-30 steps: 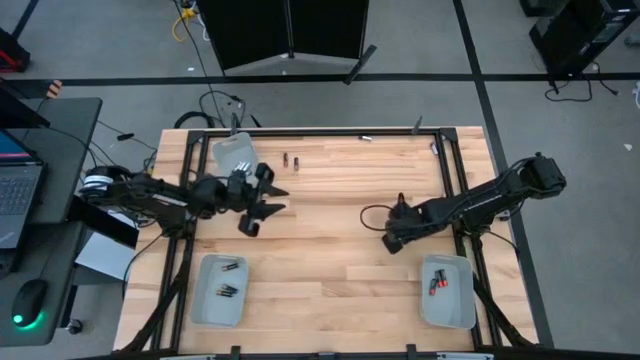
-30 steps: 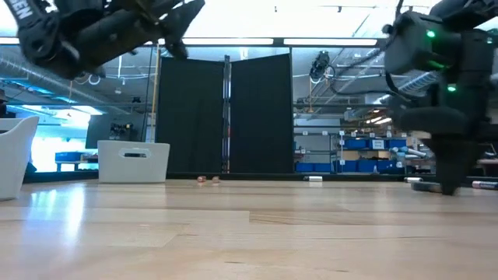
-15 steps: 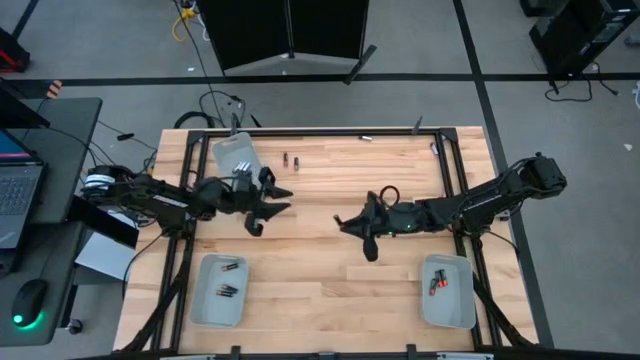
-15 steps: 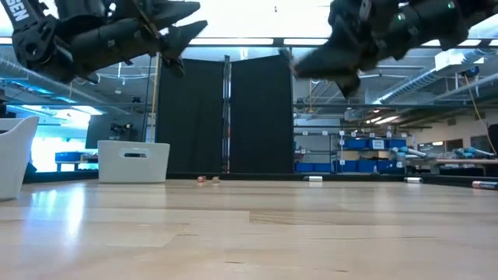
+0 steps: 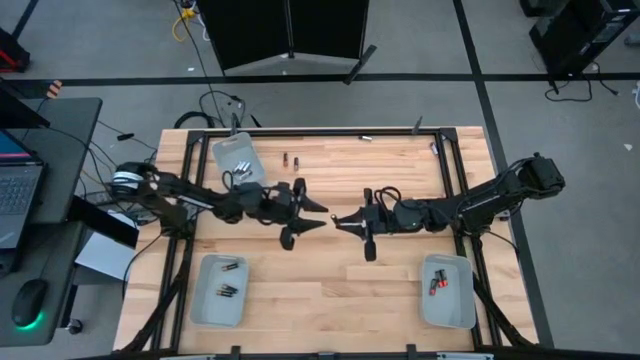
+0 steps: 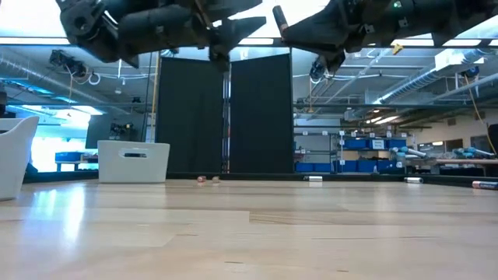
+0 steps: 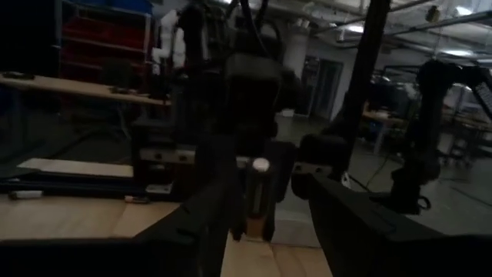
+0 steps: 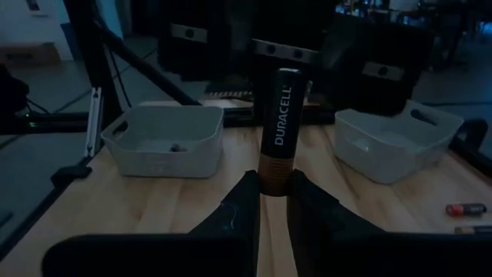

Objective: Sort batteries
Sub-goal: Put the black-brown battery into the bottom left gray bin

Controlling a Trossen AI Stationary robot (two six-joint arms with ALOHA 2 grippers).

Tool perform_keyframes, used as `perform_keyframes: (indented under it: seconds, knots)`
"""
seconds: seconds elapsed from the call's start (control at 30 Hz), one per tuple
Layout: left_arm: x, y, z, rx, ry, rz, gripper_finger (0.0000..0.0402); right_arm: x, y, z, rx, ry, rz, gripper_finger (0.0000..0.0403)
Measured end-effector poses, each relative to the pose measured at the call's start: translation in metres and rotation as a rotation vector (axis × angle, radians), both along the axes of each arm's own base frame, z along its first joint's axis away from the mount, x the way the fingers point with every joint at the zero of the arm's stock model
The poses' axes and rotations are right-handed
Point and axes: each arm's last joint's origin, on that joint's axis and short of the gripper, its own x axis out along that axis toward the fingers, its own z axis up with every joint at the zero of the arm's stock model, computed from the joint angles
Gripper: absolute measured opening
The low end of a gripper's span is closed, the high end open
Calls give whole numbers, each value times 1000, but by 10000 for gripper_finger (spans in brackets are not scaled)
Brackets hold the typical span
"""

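1. Pale wooden counter (image 5: pixel 320 290) in a black frame, grey floor around it and a black screen standing past its far edge.
2. Both arms reach in over the middle of the counter, well above the wood in the low view, their tips pointing at each other and close together.
3. Right tool (image 5: pixel 340 222) is clamped on a black and copper battery (image 8: pixel 278 131), which stands up between its two fingers (image 8: pixel 240 201) with the copper end gripped.
4. Left tool (image 5: pixel 318 222) has its fingers (image 7: pixel 201 223) apart; between them the left wrist view shows the pale round end of the held battery (image 7: pixel 260 164) facing it, with the right arm dark behind.
5. The left fingers do not touch that battery.
6. Far-left tray (image 5: pixel 222 150) holds a few silvery batteries (image 5: pixel 240 166).
7. Near-left tray (image 5: pixel 200 300) holds several dark batteries (image 5: pixel 228 290).
8. Near-right tray (image 5: pixel 460 300) holds red-ended batteries (image 5: pixel 437 285).
9. Two loose batteries (image 5: pixel 290 159) lie on the wood near the far edge, just right of the far-left tray; one more cell (image 5: pixel 366 138) lies at the far rim.
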Motion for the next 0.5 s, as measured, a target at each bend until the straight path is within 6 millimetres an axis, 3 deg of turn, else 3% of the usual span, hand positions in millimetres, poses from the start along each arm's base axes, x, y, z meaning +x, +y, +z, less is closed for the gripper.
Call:
perform_keyframes:
  seconds: [0.27, 0.5]
  knots:
    - [16, -2, -1, 1, 5, -31, 221, 0, 1, 2, -23, -14, 9, 53]
    - [25, -3, 3, 26, -1, -64, 221, 0, 1, 2, -21, -21, 9, 53]
